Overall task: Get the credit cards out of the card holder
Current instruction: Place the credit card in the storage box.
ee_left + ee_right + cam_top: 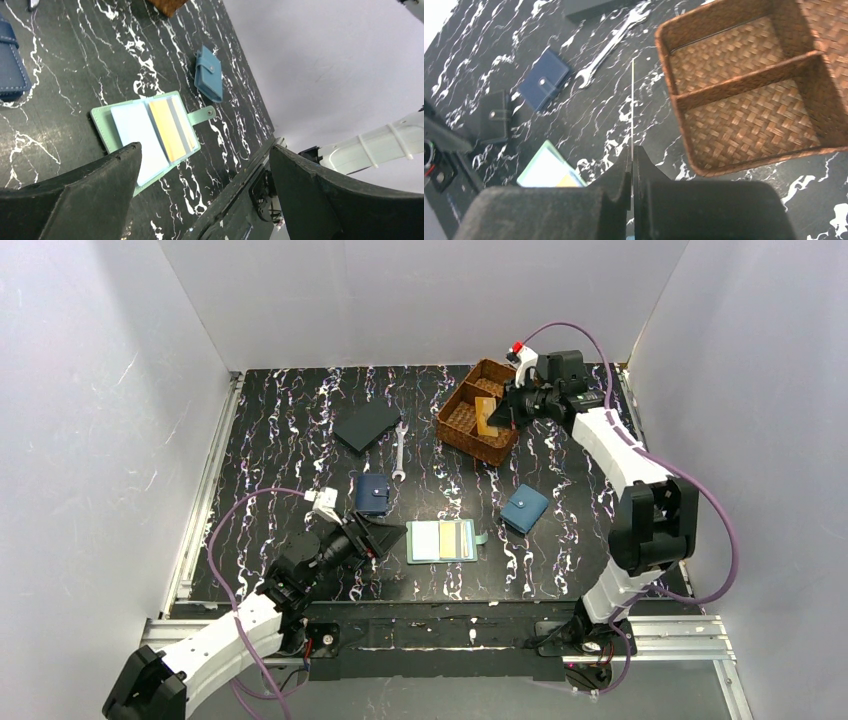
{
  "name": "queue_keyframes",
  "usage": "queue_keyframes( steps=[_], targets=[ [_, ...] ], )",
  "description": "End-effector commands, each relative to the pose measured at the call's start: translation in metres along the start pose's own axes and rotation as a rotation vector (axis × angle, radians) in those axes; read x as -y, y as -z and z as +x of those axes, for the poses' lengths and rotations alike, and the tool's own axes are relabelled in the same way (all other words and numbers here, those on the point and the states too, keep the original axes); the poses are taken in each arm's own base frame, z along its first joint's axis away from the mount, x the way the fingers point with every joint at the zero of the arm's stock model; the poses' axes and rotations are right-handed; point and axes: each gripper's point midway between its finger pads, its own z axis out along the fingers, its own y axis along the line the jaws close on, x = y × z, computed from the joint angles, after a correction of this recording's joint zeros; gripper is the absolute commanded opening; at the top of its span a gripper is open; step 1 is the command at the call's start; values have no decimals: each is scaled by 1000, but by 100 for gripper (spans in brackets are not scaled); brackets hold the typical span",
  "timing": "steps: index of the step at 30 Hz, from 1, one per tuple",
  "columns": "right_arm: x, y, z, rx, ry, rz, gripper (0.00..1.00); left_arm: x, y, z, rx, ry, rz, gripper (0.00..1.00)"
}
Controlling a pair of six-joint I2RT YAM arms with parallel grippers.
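The mint-green card holder (442,540) lies open and flat on the table; in the left wrist view (105,122) it shows pale slots with a tan-golden card (167,129) and a grey strip beside it. My left gripper (390,537) is open and empty, just left of the holder's edge (204,147). My right gripper (500,416) is shut on another tan-golden card (486,421), held upright over the wicker basket (462,426). In the right wrist view the card (632,100) shows edge-on between the shut fingers (631,150). I cannot make out a dark card.
A brighter blue wallet (525,508) lies right of the holder, a navy wallet (373,493) to its upper left. A wrench (398,450) and a flat black case (365,425) lie further back. The basket (674,95) has three compartments.
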Motion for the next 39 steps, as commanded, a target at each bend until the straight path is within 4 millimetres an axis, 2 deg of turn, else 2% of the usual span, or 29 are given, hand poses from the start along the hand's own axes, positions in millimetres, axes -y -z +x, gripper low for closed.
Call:
queue_keyframes(
  steps=[1,8,13,23,29,39],
  targets=[
    [27,-8,-33,102,-52,116,1,7,-3,-3,-20,-1,5,98],
    [54,-16,-32,144,-179,242,1,1,-2,-2,-15,8,-12,98],
    [78,-24,-18,129,-304,333,3,-1,-2,-1,-17,13,-24,98],
    [97,-36,1,101,-391,377,6,-3,-3,1,-23,17,-33,98],
    [103,-48,12,66,-420,369,12,-4,-3,1,-24,17,-34,98],
    [109,-57,18,44,-437,369,15,-3,-4,1,-26,18,-37,98]
  ],
)
